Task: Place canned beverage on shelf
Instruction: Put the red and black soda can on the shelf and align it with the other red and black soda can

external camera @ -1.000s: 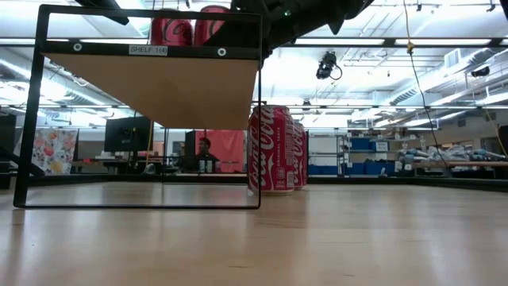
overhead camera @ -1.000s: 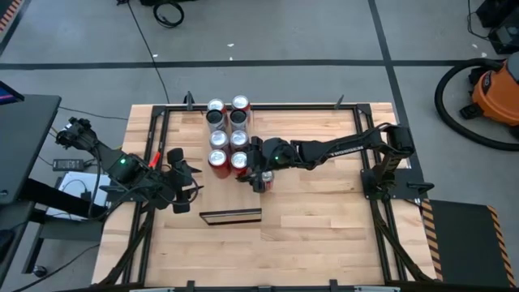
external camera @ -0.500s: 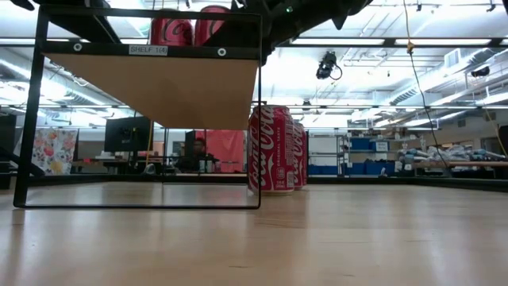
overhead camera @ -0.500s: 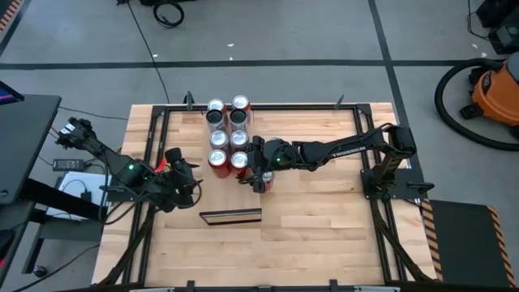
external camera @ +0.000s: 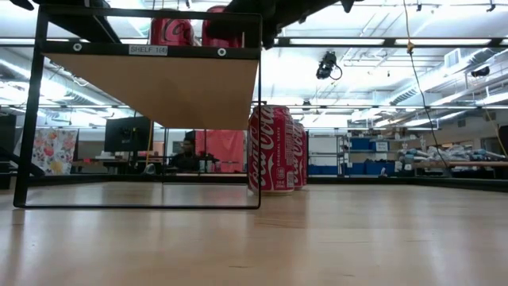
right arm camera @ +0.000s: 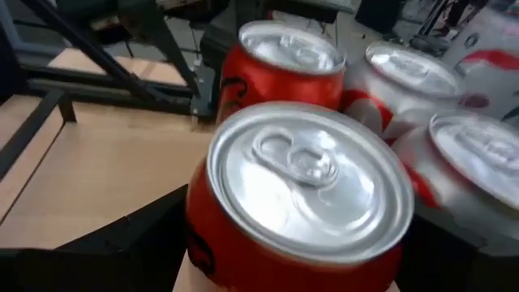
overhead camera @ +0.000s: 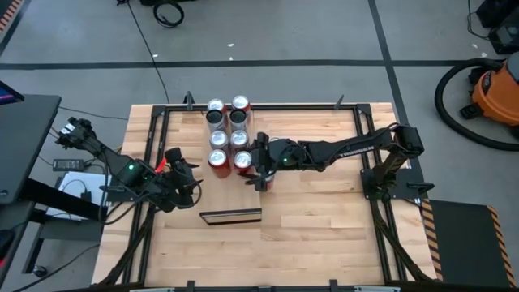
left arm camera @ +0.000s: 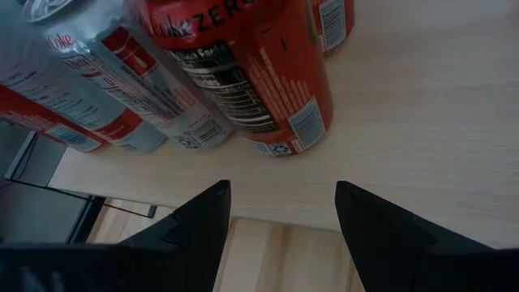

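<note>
The shelf (overhead camera: 231,193) (external camera: 159,87) is a long pale wood board in a black frame. Several red and silver cans (overhead camera: 217,138) stand upright on its top. My right gripper (overhead camera: 253,165) (right arm camera: 292,243) reaches in from the table's right. It is shut on a red can (overhead camera: 242,160) (right arm camera: 304,174) (external camera: 222,28) at the cluster's near right corner. My left gripper (overhead camera: 190,174) (left arm camera: 280,219) hangs open beside the shelf's left side, pointing at the cans, with nothing between its fingers. My right gripper has the red can's side wall (right arm camera: 199,235) between its two fingers, one on each side, just below the rim. The fingers come nearly level from the table's right. The can stands upright. Its bottom is hidden, so I cannot tell whether it rests on the shelf top.
More red cans (external camera: 274,151) stand in a row on the table just right of the shelf. A neighbouring red can (right arm camera: 284,57) and silver cans (right arm camera: 413,73) crowd the held one. Bare tabletop (overhead camera: 324,219) lies toward the near right. A black frame (overhead camera: 357,122) edges the table.
My left gripper has come down a little beside the shelf and then kept still. My right gripper has risen slightly, still around the red can, so more of that can shows above the shelf in the low view.
</note>
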Tool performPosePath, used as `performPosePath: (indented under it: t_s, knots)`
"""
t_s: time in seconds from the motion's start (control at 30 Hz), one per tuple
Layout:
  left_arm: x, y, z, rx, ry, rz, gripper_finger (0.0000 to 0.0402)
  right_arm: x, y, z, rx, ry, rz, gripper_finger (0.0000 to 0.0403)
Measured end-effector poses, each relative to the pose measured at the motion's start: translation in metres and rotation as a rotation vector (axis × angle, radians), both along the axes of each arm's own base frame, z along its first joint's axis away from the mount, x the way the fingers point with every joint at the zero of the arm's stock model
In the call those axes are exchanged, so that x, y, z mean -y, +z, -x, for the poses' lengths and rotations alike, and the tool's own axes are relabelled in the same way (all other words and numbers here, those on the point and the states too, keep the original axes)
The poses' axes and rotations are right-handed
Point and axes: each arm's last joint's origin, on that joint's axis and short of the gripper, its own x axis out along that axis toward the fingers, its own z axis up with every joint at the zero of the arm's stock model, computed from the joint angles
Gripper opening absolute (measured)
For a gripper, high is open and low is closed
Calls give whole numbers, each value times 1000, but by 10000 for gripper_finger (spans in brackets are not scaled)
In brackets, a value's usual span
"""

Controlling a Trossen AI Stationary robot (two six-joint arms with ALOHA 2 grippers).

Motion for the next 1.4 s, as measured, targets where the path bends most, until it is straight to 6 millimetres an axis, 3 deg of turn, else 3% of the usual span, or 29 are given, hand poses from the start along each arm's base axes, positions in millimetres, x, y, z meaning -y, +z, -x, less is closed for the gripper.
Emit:
performPosePath:
  t_s: [0.23,0.57,0.8,1.1,1.4]
  knots:
    - [0,0,0,3,0,2,233,-2,2,0,18,-10,-4,358]
    - [0,0,0,4,-1,2,233,-4,18,-4,177,11,75,358]
    - [1,0,0,1,-4,8,233,-19,48,17,204,59,197,358]
    - [2,0,0,-13,-21,36,233,-51,24,30,-52,121,263,358]
    - [2,0,-1,-10,-22,39,233,-70,17,28,-65,137,323,358]
